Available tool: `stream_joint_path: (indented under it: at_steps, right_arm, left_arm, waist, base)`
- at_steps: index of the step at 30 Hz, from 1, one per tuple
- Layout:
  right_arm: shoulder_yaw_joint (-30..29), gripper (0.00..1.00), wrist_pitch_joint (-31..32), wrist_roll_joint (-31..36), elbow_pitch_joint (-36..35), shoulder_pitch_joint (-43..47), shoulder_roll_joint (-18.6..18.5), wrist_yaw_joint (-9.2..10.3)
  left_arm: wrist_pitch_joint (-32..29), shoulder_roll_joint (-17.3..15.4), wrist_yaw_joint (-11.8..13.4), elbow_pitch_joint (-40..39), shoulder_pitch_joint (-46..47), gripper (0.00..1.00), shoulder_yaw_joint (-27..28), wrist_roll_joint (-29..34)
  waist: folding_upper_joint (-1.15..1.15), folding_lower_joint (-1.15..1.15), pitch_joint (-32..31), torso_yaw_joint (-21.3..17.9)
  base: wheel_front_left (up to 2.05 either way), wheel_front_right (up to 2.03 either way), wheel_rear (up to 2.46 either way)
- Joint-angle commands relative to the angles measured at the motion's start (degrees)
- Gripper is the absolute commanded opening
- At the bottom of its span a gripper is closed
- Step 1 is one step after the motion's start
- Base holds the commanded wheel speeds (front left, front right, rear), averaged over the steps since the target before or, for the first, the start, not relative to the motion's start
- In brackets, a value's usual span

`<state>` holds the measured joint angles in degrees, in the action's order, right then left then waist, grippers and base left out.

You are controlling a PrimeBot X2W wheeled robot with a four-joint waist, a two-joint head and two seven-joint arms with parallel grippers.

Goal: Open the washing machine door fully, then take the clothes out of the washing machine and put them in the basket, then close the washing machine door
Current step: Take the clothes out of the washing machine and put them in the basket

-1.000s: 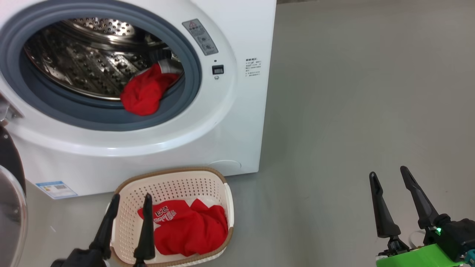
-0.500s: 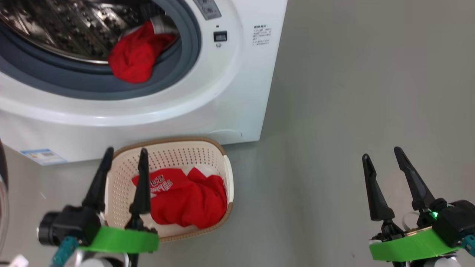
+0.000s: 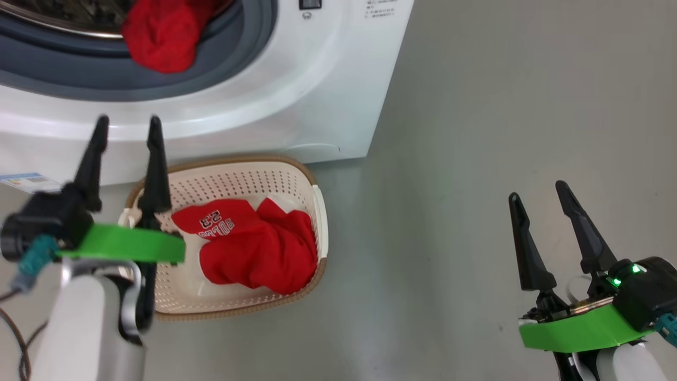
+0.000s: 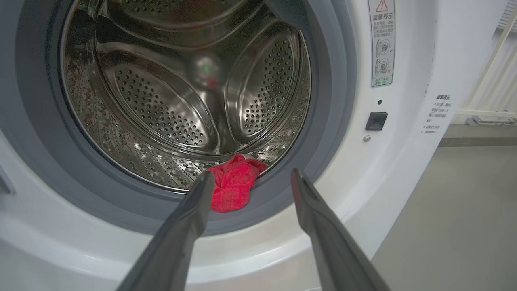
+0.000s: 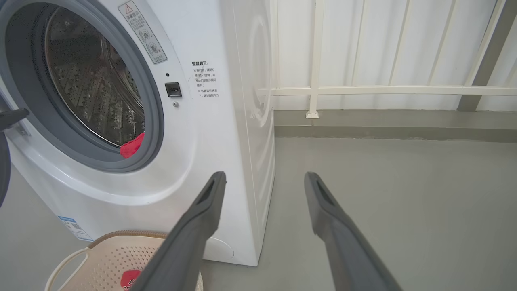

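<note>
The washing machine (image 3: pixel 317 79) stands with its opening uncovered; the washing machine door is mostly out of view. One red piece of the clothes (image 3: pixel 158 34) hangs over the grey ring at the drum's lip (image 4: pixel 232 188) (image 5: pixel 132 146). The basket (image 3: pixel 222 159) sits on the floor against the machine's front, and in it lies a red garment (image 3: pixel 248 248) with white "23" lettering. My left gripper (image 3: pixel 127 123) is open above the basket's left end, its fingers pointing at the drum and framing the red piece (image 4: pixel 252 174). My right gripper (image 3: pixel 536 191) hangs open over bare floor, far right.
Grey floor (image 3: pixel 476 132) spreads to the right of the machine. A white railing and panelled wall (image 5: pixel 383 89) stand behind it. A blue label (image 3: pixel 26 182) is stuck low on the machine's front. A dark shape (image 5: pixel 10 117) juts in at the right wrist view's left edge.
The head camera has tilted down, so the machine slides up the picture. My left gripper has moved from beside the basket to the machine's front, still open. The right gripper has shifted a little and sunk lower.
</note>
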<state>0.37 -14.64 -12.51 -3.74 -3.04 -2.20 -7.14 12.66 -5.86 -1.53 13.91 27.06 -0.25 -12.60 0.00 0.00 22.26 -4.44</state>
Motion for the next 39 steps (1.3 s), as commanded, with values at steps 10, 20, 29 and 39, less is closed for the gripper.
stream_joint_path:
  at_steps: [10,20,29,39]
  right_arm:
    - [1.54,1.00,-0.36,-0.52,-0.87,-2.51,-0.67,-0.35]
    - [3.61,1.00,-0.36,-1.10,0.04,-3.93,-0.67,-0.35]
    - [5.20,1.00,-0.36,-1.26,0.80,-5.45,-0.67,-0.35]
    - [7.06,1.00,-0.36,-1.43,1.84,-7.45,-0.67,-0.35]
  left_arm:
    - [-8.35,-4.42,-0.42,5.70,13.72,1.00,2.88,-3.03]
    - [-12.24,-7.51,-1.04,16.77,26.45,1.00,1.84,-2.81]
    - [-13.83,-9.17,-2.28,29.35,37.43,1.00,0.26,-2.72]
    - [-15.72,-10.61,-2.52,39.46,46.48,1.00,-0.13,-3.34]
  waist:
    - [0.00,0.00,4.67,-1.30]
    - [0.00,0.00,8.07,-2.01]
    - [0.00,0.00,11.53,-3.43]
    - [0.00,0.00,13.60,-6.09]
  base:
    - [0.00,0.00,0.00]
    - [0.00,0.00,0.00]
    - [0.00,0.00,0.00]
    - [0.00,0.00,0.00]
